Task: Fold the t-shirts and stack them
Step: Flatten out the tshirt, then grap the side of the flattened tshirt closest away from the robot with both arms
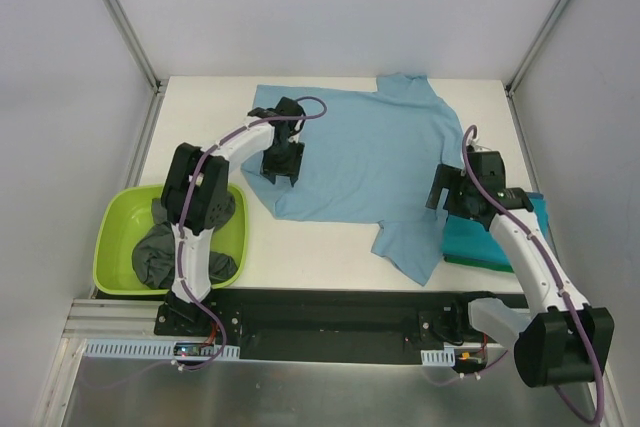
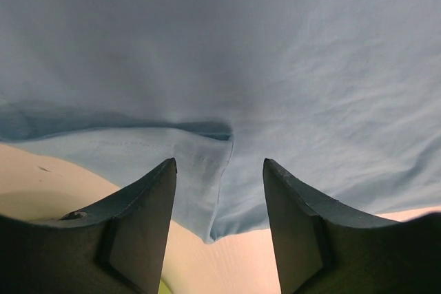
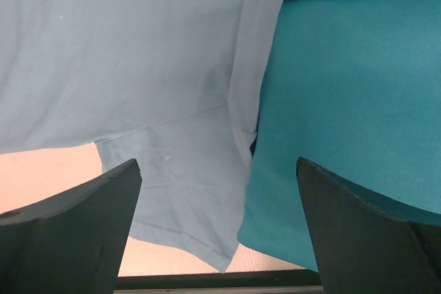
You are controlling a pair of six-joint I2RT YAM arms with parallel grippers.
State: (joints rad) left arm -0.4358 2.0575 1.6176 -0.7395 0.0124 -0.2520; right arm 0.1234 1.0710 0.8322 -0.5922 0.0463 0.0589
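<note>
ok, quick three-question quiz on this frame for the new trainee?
1. True or false: the light blue t-shirt is already folded.
2. The lime-green tub holds: A) dark grey shirts B) a red towel C) nothing.
3. Fill in: the right gripper, jaws open, is above where the blue sleeve meets the ___ t-shirt.
Key: 1 false, it lies spread out. 2 A. 3 teal t-shirt.

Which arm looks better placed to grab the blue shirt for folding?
Left. The left pincer sits low over the left edge of the light blue t-shirt, a cloth fold between its fingers. The right pincer hangs wide open, half over the sleeve, half over the teal t-shirt.
</note>
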